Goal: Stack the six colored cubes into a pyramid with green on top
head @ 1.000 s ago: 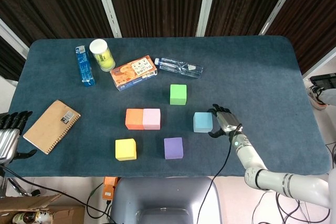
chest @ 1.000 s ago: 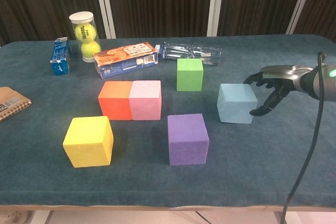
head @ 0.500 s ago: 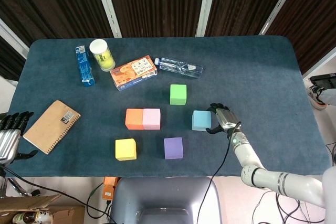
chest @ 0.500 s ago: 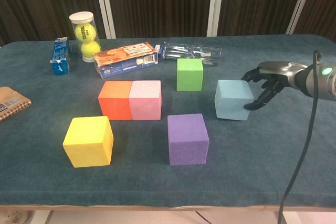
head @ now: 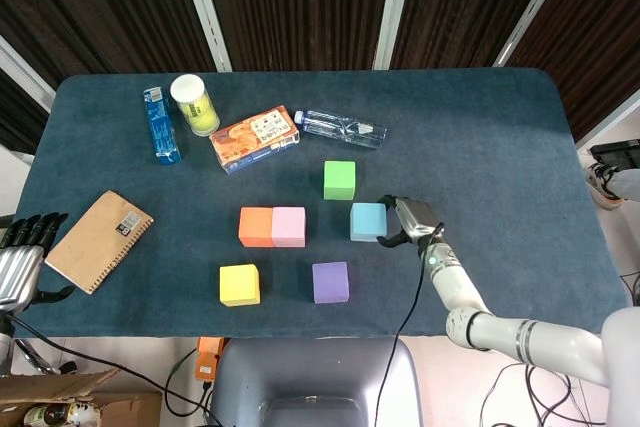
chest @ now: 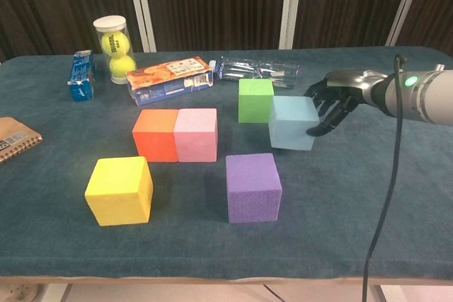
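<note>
place: lab test room | evidence: dark curtains (head: 300,7); felt-covered table (head: 500,127); loose floor cables (head: 150,392)

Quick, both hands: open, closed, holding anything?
Left hand: open, empty, at the table's left edge.
Right hand: fingers against the light blue cube; grip cannot be told.

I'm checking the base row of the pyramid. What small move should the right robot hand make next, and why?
Probably keep nudging the light blue cube leftward until it meets the pink cube. The right robot hand rests against the cube's right side, a gap separates it from the pink cube, and the orange cube already touches the pink one, forming a row.
</note>
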Controlling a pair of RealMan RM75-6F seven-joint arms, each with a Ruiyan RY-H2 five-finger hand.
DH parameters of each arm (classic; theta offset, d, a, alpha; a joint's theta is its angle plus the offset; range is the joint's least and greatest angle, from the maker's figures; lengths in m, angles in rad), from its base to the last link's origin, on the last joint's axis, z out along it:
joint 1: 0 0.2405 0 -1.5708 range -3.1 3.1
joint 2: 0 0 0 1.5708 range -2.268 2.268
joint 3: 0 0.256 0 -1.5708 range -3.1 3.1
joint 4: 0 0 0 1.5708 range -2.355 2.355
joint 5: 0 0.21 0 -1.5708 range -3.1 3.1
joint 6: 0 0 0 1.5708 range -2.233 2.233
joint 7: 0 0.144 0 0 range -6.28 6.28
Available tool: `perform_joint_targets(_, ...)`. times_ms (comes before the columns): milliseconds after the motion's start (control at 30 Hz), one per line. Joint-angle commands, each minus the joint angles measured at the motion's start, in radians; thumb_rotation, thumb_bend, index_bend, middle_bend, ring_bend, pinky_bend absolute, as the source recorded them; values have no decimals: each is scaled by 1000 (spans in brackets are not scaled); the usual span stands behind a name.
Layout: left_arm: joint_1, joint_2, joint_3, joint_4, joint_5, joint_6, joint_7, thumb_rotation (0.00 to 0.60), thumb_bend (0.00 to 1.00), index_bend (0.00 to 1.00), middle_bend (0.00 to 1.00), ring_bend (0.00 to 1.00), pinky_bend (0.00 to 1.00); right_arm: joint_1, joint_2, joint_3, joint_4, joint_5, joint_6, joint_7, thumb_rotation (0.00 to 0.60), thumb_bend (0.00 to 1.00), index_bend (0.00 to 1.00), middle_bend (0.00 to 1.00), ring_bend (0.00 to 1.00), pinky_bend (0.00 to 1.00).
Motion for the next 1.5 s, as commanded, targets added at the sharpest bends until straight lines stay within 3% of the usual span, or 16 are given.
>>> perform_joint_targets(33, 0, 0, 0, 0, -2, 0, 0, 600, 111, 88, 67, 11, 80, 36, -24, 16, 23, 37, -17, -22, 600, 204, 445, 305, 209, 340)
perform_joint_targets(400, 3, 8, 0, -5, -4, 3, -7, 600, 111, 88, 67, 26, 80, 132, -81, 26, 77, 151, -51, -84, 600, 204, 454, 304, 202, 322)
perform_joint_targets(1500, 4, 11, 1, 15, 3, -7, -41, 600, 112, 88, 67, 27, 80, 191, -182, 41, 103, 248, 41, -152, 600, 203, 432, 304, 169, 312)
